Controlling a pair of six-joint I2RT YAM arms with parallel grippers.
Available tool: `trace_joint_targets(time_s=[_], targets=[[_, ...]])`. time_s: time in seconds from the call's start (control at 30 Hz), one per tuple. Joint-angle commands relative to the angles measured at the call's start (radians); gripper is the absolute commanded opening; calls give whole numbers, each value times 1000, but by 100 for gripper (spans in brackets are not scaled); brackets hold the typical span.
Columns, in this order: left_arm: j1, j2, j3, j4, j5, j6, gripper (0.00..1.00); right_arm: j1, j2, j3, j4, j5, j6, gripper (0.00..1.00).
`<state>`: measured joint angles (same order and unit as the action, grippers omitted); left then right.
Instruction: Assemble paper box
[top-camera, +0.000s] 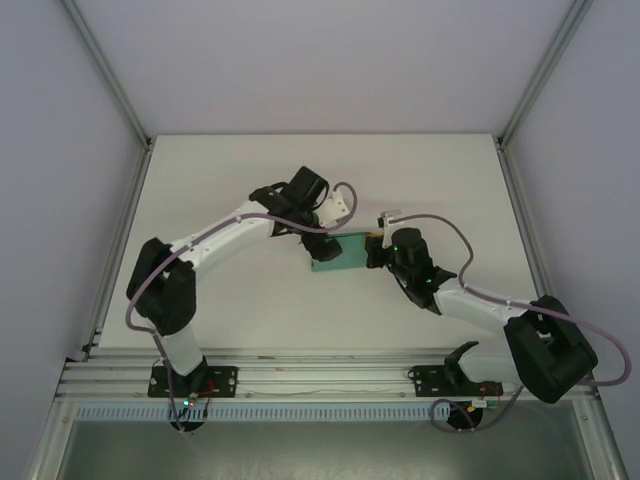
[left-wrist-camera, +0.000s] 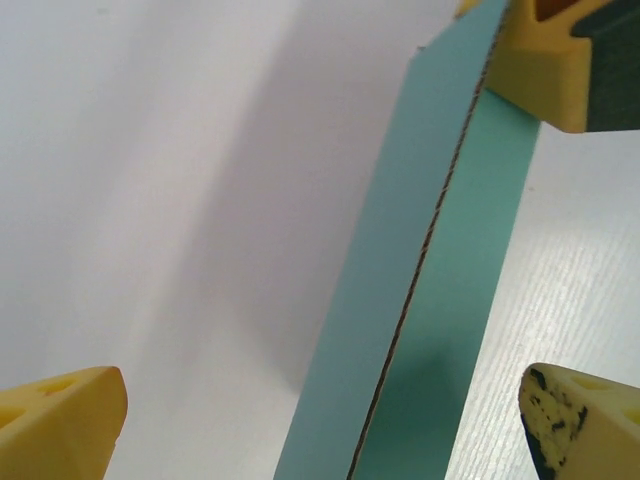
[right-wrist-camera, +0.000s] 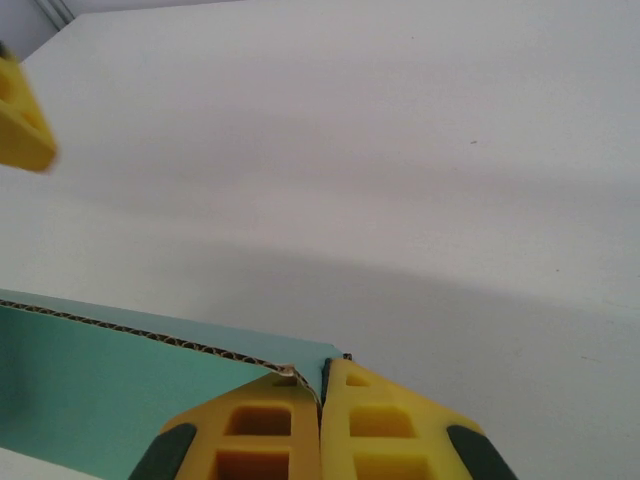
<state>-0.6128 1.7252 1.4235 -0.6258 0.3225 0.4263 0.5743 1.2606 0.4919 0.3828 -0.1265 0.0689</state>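
The paper box (top-camera: 333, 257) is a flat teal-green folded card held on edge above the middle of the table. My right gripper (top-camera: 373, 246) is shut on its right end. In the right wrist view its yellow fingers (right-wrist-camera: 265, 425) pinch a corner of the corrugated card (right-wrist-camera: 110, 385). My left gripper (top-camera: 333, 232) stands open over the card's left part. The left wrist view has the teal card (left-wrist-camera: 430, 300) running up between the wide-apart yellow fingertips (left-wrist-camera: 60, 425), touching neither. The right gripper's fingers (left-wrist-camera: 540, 75) clamp its far end.
White table top (top-camera: 220, 180) lies all round the card, with grey walls and aluminium frame posts (top-camera: 115, 90) at the sides. The arm bases sit on the rail (top-camera: 320, 380) at the near edge.
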Motion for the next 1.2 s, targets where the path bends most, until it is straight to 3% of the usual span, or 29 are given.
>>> trace_joint_targets(time_s=[0.0,0.2,0.33,0.4,0.5,0.7,0.8,0.9,1.03,1.17], targets=[[2,-68,-61,18,-151,-154,99,13,34,4,-257,21,19,5],[3,-143,-163,40,-182,-235,70,19,43,57,-332,1,16,5],[13,-119,-127,2,-180,-275,47,20,50,73,-354,18,15,5],[13,-111,-116,-11,-164,-283,42,19,59,83,-366,24,14,4],[14,-110,-123,-4,-142,-307,21,22,72,96,-382,19,25,4],[13,-97,-119,-16,-153,-388,12,28,68,111,-390,16,47,4],[12,-101,-118,-14,-153,-432,0,32,63,123,-409,20,51,4],[12,-110,-94,-25,-141,-509,0,46,59,133,-440,43,51,4],[14,-83,-32,-80,-17,-675,0,76,56,159,-504,115,48,4],[16,-40,36,-206,-26,-778,0,113,50,159,-516,148,65,4]])
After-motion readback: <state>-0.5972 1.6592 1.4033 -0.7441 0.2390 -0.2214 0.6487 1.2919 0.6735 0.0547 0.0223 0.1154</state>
